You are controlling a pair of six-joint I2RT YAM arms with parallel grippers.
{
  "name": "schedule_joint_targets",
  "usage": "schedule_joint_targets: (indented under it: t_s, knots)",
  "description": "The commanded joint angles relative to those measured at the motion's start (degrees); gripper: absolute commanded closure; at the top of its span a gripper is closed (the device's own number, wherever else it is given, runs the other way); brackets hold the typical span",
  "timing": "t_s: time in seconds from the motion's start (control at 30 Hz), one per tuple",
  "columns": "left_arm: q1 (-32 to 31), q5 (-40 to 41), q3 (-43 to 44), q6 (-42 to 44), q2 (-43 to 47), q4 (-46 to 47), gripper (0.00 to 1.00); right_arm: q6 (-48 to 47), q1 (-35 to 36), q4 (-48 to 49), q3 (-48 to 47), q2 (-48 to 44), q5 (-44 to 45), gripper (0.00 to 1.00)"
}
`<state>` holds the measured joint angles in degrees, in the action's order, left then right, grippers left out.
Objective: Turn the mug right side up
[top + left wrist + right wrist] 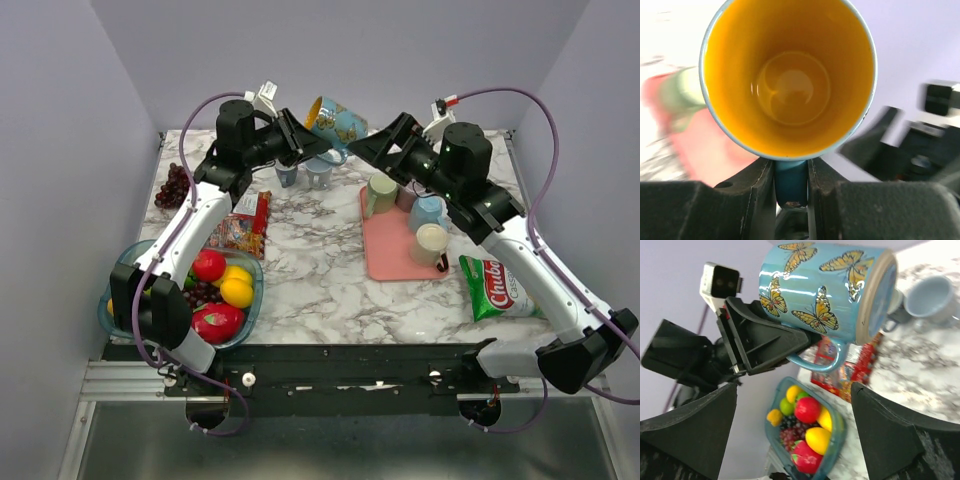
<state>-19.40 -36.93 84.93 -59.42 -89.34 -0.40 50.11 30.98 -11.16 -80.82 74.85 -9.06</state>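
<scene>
The mug (337,124) is light blue with orange butterflies and a yellow inside. It hangs in the air above the back of the table, tilted on its side. My left gripper (312,152) is shut on the mug's handle (791,185); the left wrist view looks straight into the yellow cup (790,80). My right gripper (362,143) is open and empty, just right of the mug, not touching it. The right wrist view shows the mug's side (822,290), its handle (817,360) and base.
Two small blue-grey cups (305,175) stand under the mug. A pink tray (385,262) holds several mugs (428,240). A fruit bowl (125,262) sits front left, grapes (172,186) far left, a snack packet (244,228) beside it, a chip bag (495,287) right.
</scene>
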Motion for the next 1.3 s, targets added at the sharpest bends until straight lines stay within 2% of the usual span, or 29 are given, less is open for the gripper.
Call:
schedule_joint_targets:
  t_s: [0.0,0.13,0.2,0.33,0.6,0.83,1.07,1.27]
  knots:
    - [0.41,11.76,3.93,18.18,4.61,-15.48,1.00,-2.73,-0.75,-11.41,1.36,-1.90,5.36,0.00]
    - [-0.64,21.77,1.48,27.50,6.10,-22.17,1.00,-3.17,-1.01,-14.94,1.89,-1.73,7.65,0.00]
    - [-1.34,24.17,-0.01,30.48,6.46,-24.03,1.00,-3.17,-1.19,-16.34,1.98,-1.38,7.57,0.00]
    - [-3.89,30.95,-6.68,33.39,8.04,-22.98,1.00,-2.91,-1.36,-18.19,1.89,-0.32,7.13,0.00]
    - [-5.48,42.63,-13.11,33.84,8.04,-19.81,1.00,-1.77,-1.63,-21.09,2.07,1.35,6.69,0.00]
    - [-5.83,44.05,-15.49,34.98,4.27,-16.74,1.00,-1.33,-1.89,-22.42,2.59,1.88,6.78,0.00]
    - [-5.74,44.92,-20.58,37.97,0.93,-7.79,1.00,-1.50,-2.15,-23.82,2.77,2.23,7.13,0.00]
    - [-5.74,45.89,-20.15,39.38,-2.50,-6.37,1.00,-1.68,-2.42,-25.23,2.94,1.97,7.74,0.00]
